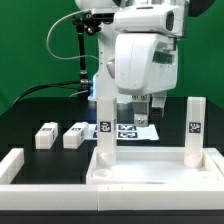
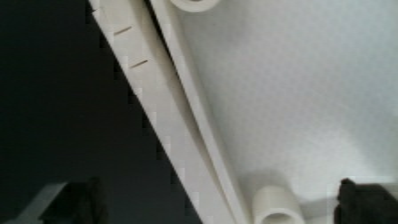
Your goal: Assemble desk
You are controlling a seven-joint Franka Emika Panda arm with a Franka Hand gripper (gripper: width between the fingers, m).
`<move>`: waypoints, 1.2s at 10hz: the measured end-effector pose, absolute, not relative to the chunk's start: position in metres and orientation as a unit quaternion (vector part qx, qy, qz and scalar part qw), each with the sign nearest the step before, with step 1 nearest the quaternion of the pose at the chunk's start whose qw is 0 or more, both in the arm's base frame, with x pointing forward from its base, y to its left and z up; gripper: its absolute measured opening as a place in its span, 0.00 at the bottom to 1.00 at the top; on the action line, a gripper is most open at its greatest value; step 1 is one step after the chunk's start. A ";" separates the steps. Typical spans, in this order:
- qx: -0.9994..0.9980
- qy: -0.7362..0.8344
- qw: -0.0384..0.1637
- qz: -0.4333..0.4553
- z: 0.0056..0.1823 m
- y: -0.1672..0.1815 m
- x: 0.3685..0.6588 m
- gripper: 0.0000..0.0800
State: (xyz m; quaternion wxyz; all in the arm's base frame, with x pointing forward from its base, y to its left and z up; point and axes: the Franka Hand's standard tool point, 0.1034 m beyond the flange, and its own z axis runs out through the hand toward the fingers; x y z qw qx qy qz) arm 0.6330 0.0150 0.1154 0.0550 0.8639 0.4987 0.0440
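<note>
The only markings are black-and-white square tags, and their patterns are too small to read. One tag sits on each upright leg (image 1: 105,122) (image 1: 194,122), and smaller ones on the two loose legs (image 1: 46,135) (image 1: 75,134). Several more lie on the marker board (image 1: 131,130), flat on the table just below the fingers in the exterior view.

The gripper (image 1: 147,112) hangs over the near edge of the desk tabletop (image 1: 150,172). In the wrist view its dark fingers (image 2: 71,200) are spread wide and hold nothing. The tabletop's raised rim (image 2: 169,120) runs through the gap between them, clear of both. Beyond the rim from one finger lies the white panel, with two round white leg ends showing on it. Beyond it from the other finger is bare black surface.

One upright leg stands on the tabletop beside the fingers, the other well off toward the exterior view's right. The loose legs lie on their sides, well apart from the fingers, toward the exterior view's left.

The table (image 1: 30,112) is matt black, with white border bars (image 1: 18,166) along its near edges. A green curtain (image 1: 25,40) closes off the back, and black cables hang in front of it.
</note>
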 end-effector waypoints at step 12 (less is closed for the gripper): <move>0.992 0.126 -0.009 0.024 0.164 -0.113 0.568 0.81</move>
